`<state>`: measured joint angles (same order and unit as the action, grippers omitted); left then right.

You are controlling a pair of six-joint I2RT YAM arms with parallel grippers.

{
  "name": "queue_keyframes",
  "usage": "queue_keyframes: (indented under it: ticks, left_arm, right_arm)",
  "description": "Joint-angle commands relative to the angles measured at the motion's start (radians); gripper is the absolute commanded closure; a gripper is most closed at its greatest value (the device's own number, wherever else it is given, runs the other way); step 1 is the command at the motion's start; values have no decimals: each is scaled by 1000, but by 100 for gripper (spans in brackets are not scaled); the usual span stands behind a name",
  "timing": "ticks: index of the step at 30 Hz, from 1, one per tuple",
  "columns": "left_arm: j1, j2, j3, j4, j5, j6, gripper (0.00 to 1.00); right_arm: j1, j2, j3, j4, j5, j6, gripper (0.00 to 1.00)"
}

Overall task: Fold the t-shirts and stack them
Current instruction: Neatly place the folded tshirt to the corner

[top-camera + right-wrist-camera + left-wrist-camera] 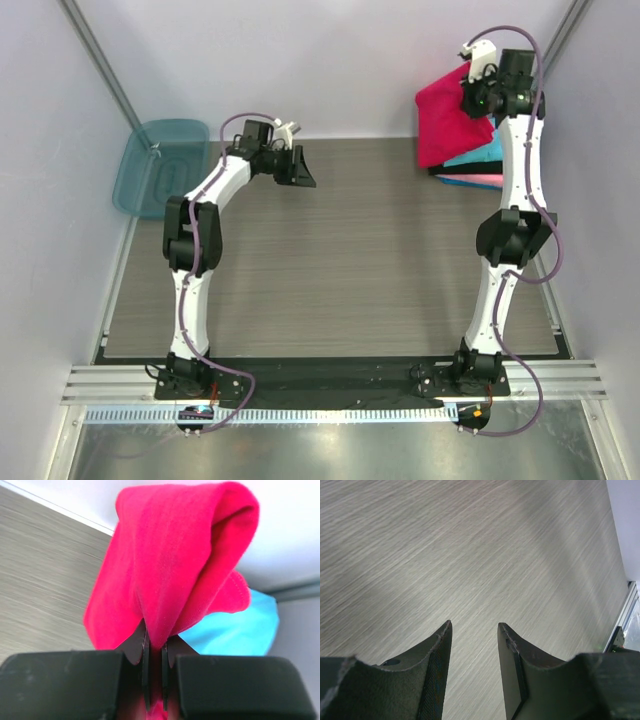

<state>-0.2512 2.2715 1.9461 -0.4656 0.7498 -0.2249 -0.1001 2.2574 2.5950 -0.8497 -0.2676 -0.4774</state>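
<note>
Placing step: right gripper (154,652), clamped on red t-shirt (170,565) at 1 o'clock, should lower it onto the stack; left gripper (474,630) narrowly parted, empty.

The red t-shirt (170,555) is a plain, saturated crimson leaning toward pink, with no print. Beneath it, at the upper right of the overhead view, show a plain cyan t-shirt (482,157) and a strip of pink t-shirt (470,181). The bench (350,270) is grey-brown with fine streaked wood grain. The left end effector (475,624) and right end effector (156,639) are matte black. The left arm (188,300) and right arm (522,165) are white with black joints and carry a purple cable (248,115). The bin (160,170) at upper left is translucent teal.
</note>
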Motion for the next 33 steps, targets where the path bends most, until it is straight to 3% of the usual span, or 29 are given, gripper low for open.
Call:
queue_keyframes:
  ticks: [1, 11, 18, 25, 33]
  left_arm:
    - [-11, 2, 28, 30, 16, 4, 57]
    - [-16, -7, -7, 12, 6, 32, 57]
    - [-17, -36, -41, -18, -12, 58, 57]
    - [-30, -47, -45, -34, -32, 87, 57]
    - [-60, -37, -23, -39, -40, 94, 57]
  right_arm:
    - [-44, -45, 33, 89, 10, -4, 99]
    - [-104, 120, 65, 190, -5, 3, 99]
    - [-110, 200, 65, 314, 95, -7, 99]
    - [-154, 205, 42, 429, 166, 10, 99]
    - [-207, 191, 7, 429, 179, 20, 99]
